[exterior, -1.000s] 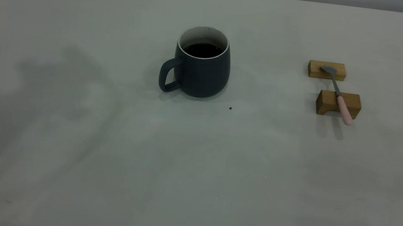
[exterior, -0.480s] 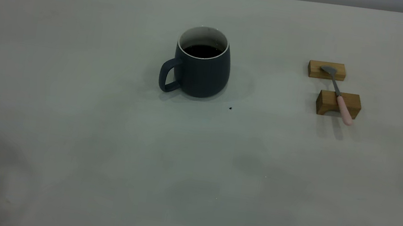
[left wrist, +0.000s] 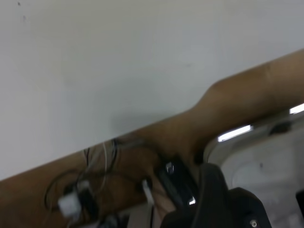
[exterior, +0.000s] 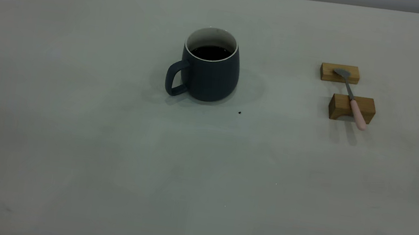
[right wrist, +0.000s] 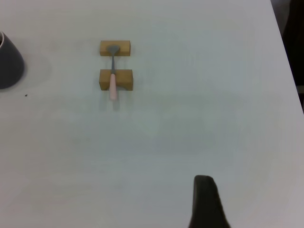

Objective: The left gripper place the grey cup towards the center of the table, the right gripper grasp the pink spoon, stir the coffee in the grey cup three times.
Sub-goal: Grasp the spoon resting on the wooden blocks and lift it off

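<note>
Right now neither claw shows in the exterior view. In the right wrist view only one dark finger [right wrist: 206,202] of the right claw shows at the frame's edge, so you cannot tell whether it is released or clenched. The left wrist view shows only the surface's edge, some cables and dark hardware, so the left claw's state cannot be told either.

The grey cup [exterior: 209,68] already stands upright about mid-surface [exterior: 105,160], handle turned to the left and near side. That suggests the placing is done and the spoon grasp is your step in hand.

The pink spoon [exterior: 350,98] lies well to the right of the cup, bridged across two wooden blocks [exterior: 352,108], bowl on the far block, pink handle overhanging the near one. Bring the right claw down over that overhanging handle, fingers either side of it, and close there, clear of the block.

Mind the coffee [exterior: 211,52]: it sits well below the white rim, so stirring gently should not spill it.
</note>
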{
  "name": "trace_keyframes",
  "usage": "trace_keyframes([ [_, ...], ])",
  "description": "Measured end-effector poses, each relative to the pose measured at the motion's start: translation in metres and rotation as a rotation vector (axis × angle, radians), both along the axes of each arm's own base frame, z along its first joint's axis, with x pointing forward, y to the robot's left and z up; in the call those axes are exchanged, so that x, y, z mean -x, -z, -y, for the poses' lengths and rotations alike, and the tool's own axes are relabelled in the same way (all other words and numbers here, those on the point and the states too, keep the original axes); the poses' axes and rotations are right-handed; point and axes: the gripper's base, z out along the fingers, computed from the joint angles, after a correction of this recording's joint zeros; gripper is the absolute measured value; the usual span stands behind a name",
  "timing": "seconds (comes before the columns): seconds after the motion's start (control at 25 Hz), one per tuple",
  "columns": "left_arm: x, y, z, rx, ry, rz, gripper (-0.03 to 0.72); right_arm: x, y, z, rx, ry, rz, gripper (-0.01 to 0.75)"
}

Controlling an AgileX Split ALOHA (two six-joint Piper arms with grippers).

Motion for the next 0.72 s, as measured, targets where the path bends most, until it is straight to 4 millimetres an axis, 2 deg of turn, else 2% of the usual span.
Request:
trace_keyframes([
  [0.2,0.024,0.005,-0.007,0.074,-0.063,0.125,0.528,0.000,0.000,0.000,0.000,0.000,0.000,0.539],
  [0.52,0.049,0.008,-0.014,0.163,-0.076,0.323,0.528,0.000,0.000,0.000,0.000,0.000,0.000,0.539],
  [0.72,0.058,0.008,-0.016,0.186,-0.074,0.388,0.528,0.000,0.000,0.000,0.000,0.000,0.000,0.539],
])
